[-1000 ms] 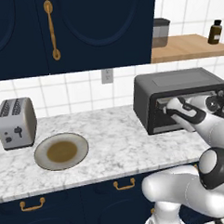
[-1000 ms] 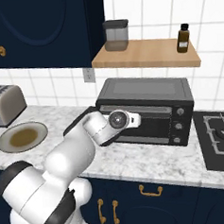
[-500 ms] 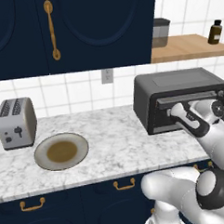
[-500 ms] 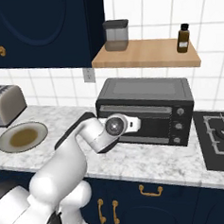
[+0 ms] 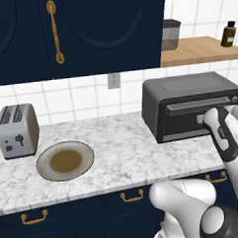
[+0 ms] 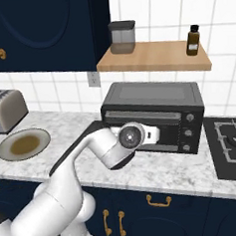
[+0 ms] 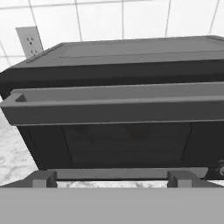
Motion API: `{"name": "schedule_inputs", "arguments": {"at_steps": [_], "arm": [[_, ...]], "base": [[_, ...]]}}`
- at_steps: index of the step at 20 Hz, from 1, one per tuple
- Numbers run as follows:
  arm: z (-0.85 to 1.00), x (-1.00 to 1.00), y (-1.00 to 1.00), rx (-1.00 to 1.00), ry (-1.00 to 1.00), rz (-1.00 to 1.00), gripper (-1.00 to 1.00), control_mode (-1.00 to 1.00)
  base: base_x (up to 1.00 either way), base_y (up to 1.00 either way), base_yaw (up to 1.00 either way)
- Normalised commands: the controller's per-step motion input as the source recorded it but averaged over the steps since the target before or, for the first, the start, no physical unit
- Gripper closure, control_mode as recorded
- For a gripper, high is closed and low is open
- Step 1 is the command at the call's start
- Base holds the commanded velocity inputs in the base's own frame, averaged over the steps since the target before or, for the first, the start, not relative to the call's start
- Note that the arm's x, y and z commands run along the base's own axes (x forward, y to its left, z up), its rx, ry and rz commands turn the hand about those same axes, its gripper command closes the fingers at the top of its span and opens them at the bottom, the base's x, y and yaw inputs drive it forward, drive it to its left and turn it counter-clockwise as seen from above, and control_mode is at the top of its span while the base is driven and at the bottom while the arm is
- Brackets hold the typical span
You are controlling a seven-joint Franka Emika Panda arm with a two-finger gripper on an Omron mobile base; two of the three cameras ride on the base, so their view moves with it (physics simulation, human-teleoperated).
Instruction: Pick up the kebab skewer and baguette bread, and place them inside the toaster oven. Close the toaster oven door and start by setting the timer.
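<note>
Since a second ago my arm has swung right across the front of the toaster oven (image 5: 194, 104), which sits closed on the marble table (image 5: 118, 160) at the right of the left base frame. Its door (image 7: 127, 146) spans the centre of the hand view, bar handle (image 7: 113, 109) just above. My gripper (image 7: 111, 178) stands wide, holding nothing, close before the door. At lower left sits a grey plate (image 5: 65, 160), bare, beside a silver toaster (image 5: 17, 131).
</note>
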Motion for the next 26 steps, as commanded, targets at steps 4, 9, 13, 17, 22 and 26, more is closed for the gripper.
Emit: {"name": "schedule_inputs", "arguments": {"at_steps": [4, 9, 13, 17, 22, 26], "arm": [[0.01, -0.44, -0.81, 0.0, -0.13, 0.01, -1.0, -1.0], [0.34, -0.08, -0.72, 0.0, -0.27, 0.08, -1.0, -1.0], [0.14, 0.02, -0.36, 0.0, -0.21, 0.13, -1.0, -1.0], [0.19, 0.0, -0.46, 0.0, -0.22, 0.06, -1.0, -1.0], [0.05, 0.06, -0.34, 0.0, -0.01, 0.0, -1.0, -1.0], [0.0, 0.18, -0.14, 0.0, -0.01, 0.0, -1.0, -1.0]], "base": [[0.0, 0.0, 0.0], [0.0, 0.0, 0.0], [0.0, 0.0, 0.0], [0.0, 0.0, 0.0], [0.0, 0.0, 0.0], [0.0, 0.0, 0.0]]}}
